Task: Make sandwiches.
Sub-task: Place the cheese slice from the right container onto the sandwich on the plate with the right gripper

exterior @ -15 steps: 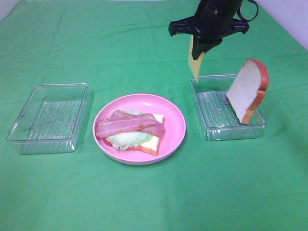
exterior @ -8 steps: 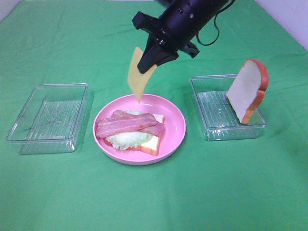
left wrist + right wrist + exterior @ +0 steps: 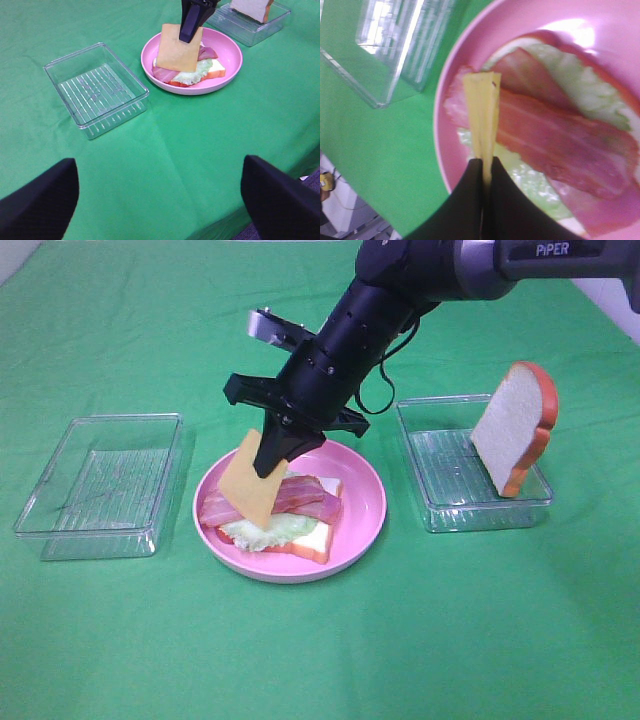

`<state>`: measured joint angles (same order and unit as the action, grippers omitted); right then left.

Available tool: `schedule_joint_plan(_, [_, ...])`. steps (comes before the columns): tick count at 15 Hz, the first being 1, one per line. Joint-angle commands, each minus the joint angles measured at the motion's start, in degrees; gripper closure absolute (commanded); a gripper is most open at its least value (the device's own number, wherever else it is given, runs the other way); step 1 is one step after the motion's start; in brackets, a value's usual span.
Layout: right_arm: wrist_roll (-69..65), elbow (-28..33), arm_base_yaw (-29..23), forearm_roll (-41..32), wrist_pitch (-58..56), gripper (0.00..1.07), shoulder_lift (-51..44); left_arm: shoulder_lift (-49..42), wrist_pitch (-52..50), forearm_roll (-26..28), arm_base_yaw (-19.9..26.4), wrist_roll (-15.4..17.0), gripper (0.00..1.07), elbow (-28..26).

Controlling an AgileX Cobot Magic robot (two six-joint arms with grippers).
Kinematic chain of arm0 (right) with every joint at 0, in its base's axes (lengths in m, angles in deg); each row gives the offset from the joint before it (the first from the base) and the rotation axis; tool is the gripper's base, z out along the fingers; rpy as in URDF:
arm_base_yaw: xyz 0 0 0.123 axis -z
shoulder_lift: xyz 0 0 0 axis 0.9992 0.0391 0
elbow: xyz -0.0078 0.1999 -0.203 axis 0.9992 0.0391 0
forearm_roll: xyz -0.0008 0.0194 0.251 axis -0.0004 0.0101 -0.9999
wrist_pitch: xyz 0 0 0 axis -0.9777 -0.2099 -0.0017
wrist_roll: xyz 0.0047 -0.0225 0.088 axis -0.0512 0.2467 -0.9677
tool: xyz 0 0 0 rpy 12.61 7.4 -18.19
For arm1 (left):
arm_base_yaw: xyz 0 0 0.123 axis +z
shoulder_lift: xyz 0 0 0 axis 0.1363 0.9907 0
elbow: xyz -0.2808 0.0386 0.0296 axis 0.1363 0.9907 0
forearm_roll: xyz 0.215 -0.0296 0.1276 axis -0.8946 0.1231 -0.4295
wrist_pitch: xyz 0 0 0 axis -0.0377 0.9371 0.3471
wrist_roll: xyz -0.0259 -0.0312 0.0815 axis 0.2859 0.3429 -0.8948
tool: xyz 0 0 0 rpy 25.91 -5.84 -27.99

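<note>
Green cloth [image 3: 320,660] over the whole table, with the pink plate [image 3: 365,508] at centre as landmark. On that plate, a half-built sandwich [image 3: 290,525]: bottom bread slice [image 3: 318,538], then lettuce [image 3: 262,532], then bacon [image 3: 312,502] on top. Above the plate's left half, hanging tilted from the right gripper [image 3: 272,455], the cheese slice [image 3: 245,490], pinched by its upper edge between jaws pressed tight together. Lower corner down at the bacon; touching or not, cannot tell. Right of the plate, a clear tray [image 3: 440,512] with the second bread slice [image 3: 510,430] leaning upright inside. Left of the plate, another clear tray [image 3: 100,490]. Well apart from the plate, on its near side, the left gripper [image 3: 160,200], spread wide and holding nothing.

To do this step well: lower until the free edge rests on the bacon, then sweep toward the plate's right side to lay the slice flat rather than dropping it edge-on. Square it to the bread beneath. Let go only once flat, then lift straight up to avoid dragging cheese or bacon off the stack. Likely thin and floppy, so watch for clinging to a finger.

Half a second earlier: cheese higher, over the plate's far rim, clear of the stack; now lower and over the bacon. A full second earlier: off beyond the plate's right, above the tray. Plate, stack, trays and leaning bread unchanged.
</note>
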<state>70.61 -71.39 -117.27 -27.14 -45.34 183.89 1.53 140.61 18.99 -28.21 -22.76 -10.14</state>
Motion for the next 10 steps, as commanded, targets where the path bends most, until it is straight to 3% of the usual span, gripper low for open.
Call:
schedule_joint_plan(1, [-3.8,0.3,0.0,4.6,0.7,1.07,0.1,-1.1,-0.5,0.2,0.0,-0.2,0.24,0.2])
schedule_joint_plan(3, [-4.6,0.3,0.0,5.2,1.8,1.07,0.1,-1.1,-0.5,0.2,0.0,-0.2,0.24,0.2])
schedule_joint_plan(4, [-4.8,0.3,0.0,5.2,2.4,1.02,0.1,-1.1,-0.5,0.2,0.0,-0.2,0.24,0.2])
schedule_joint_plan(5, [-6.5,0.3,0.0,6.6,3.4,0.7,0.1,-1.1,-0.5,0.2,0.0,-0.2,0.24,0.2])
schedule_joint_plan(6, [-7.3,0.3,0.0,8.1,3.9,0.52,0.1,-1.1,-0.5,0.2,0.0,-0.2,0.24,0.2])
schedule_joint_plan(7, [-7.5,0.2,0.0,10.2,4.0,0.41,0.1,-1.1,-0.5,0.2,0.0,-0.2,0.24,0.2])
schedule_joint_plan(10, [-10.5,0.1,0.1,17.7,4.0,0.38,-1.4,-1.1,-0.5,0.2,0.0,-0.3,0.24,0.2])
